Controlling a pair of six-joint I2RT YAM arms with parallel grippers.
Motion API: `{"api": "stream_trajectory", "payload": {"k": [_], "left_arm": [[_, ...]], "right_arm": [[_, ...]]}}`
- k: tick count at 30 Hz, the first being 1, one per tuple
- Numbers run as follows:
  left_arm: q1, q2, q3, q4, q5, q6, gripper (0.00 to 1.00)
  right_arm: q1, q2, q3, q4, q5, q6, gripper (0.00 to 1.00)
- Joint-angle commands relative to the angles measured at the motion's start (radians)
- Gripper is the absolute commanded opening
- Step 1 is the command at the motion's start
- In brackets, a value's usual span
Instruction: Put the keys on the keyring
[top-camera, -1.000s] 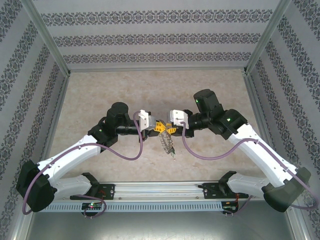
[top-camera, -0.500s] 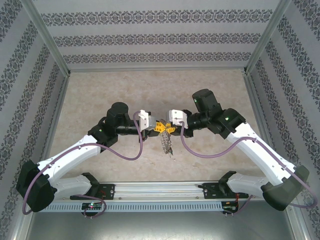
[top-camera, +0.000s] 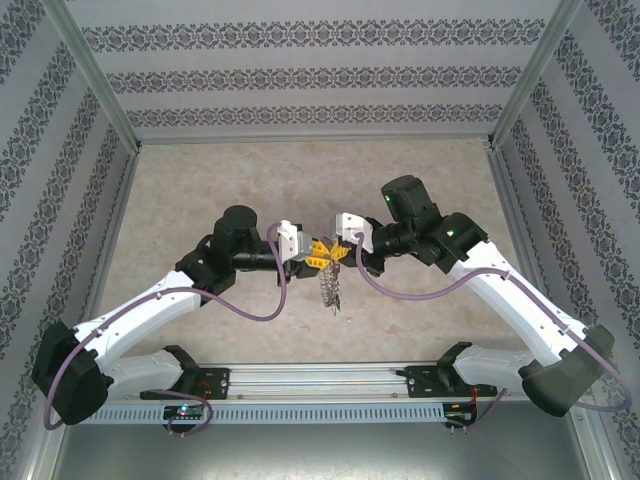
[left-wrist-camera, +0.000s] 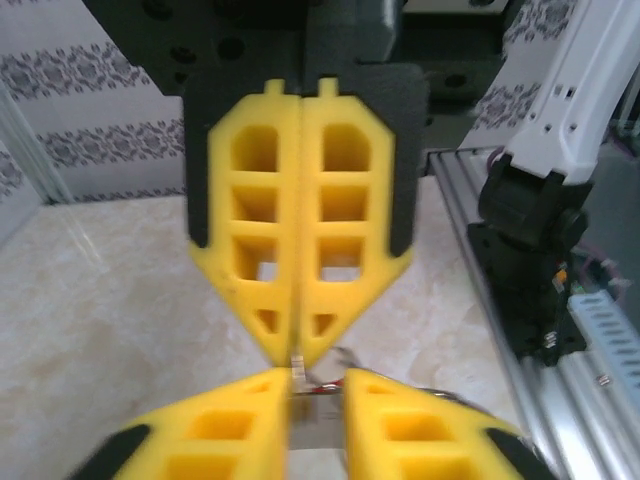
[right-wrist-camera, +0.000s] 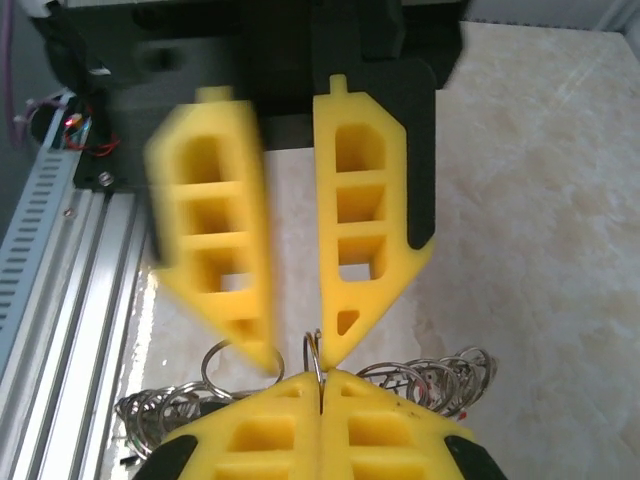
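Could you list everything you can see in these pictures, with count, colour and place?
keyring: one bunch of silvery wire loops, hanging over the table's middle just below the two grippers.
table: one, beige marbled, under both arms.
walls: three, white with grey patterned stripes, at the back and both sides.
rail: one, silver metal, along the near edge between the arm bases.
cables: two, purple, one looping under each arm.
arms: two, white and black, reaching in from the near corners to meet at the centre.
left gripper: one, yellow fingers, open, tip to tip with the right gripper.
right gripper: one, yellow fingers, shut on a thin loop of the keyring.
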Motion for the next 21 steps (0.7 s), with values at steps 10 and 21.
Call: {"api": "stream_trajectory", "payload": {"k": [10, 21], "left_arm": [[0.054, -0.043, -0.013, -0.052, -0.177, -0.093, 0.64], [0.049, 0.07, 0.033, -0.147, -0.153, 0.065, 0.63]], "right_arm": [[0.016, 0.074, 0.004, 0.096, 0.363, 0.859, 0.0], [0.006, 0.151, 0.039, 0.043, 0.375, 1.507, 0.0]]}}
